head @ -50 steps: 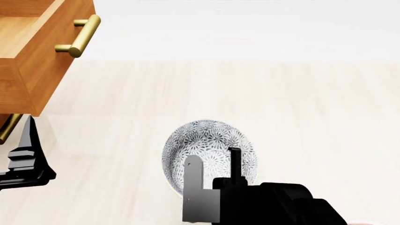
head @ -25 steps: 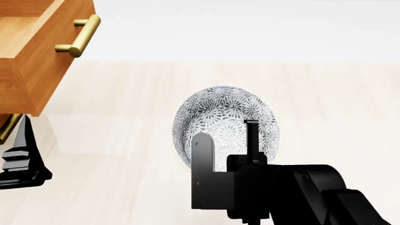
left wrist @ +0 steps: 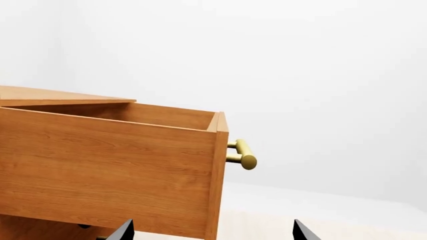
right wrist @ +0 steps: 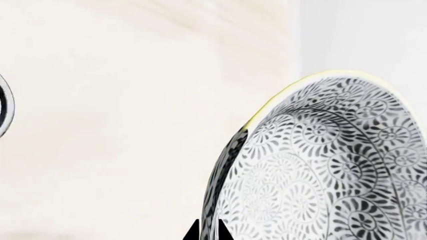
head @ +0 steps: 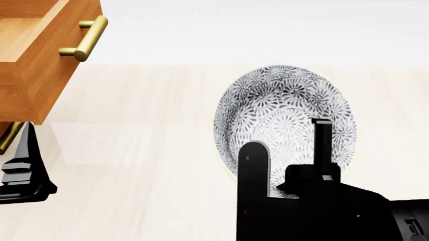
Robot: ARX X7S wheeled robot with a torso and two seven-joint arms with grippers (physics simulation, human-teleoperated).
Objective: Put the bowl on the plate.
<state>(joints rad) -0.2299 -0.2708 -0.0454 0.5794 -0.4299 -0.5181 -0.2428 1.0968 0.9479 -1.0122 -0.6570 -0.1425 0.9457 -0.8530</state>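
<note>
The bowl (head: pixel 285 118), white with a dense dark grey floral pattern, is held tilted above the pale wooden surface, its inside facing the head camera. My right gripper (head: pixel 288 135) is shut on the bowl's rim, one finger inside and one outside. In the right wrist view the two black fingertips (right wrist: pixel 223 233) of the right gripper (right wrist: pixel 207 233) pinch the bowl (right wrist: pixel 320 165) wall edge-on. My left gripper (left wrist: pixel 211 232) stands open with nothing between its fingers, low at the left (head: pixel 23 170) below the drawer. The plate is out of view.
An open wooden drawer (head: pixel 37 55) with a brass handle (head: pixel 84 39) juts out at the upper left; the left wrist view shows the drawer (left wrist: pixel 107 170) and handle (left wrist: pixel 243 156) close ahead. A dark round rim (right wrist: pixel 4 105) shows at one edge of the right wrist view.
My right gripper has risen with the bowl in it, moving rightward and farther up in the head view. The bowl now looks larger. The left arm has barely moved.
</note>
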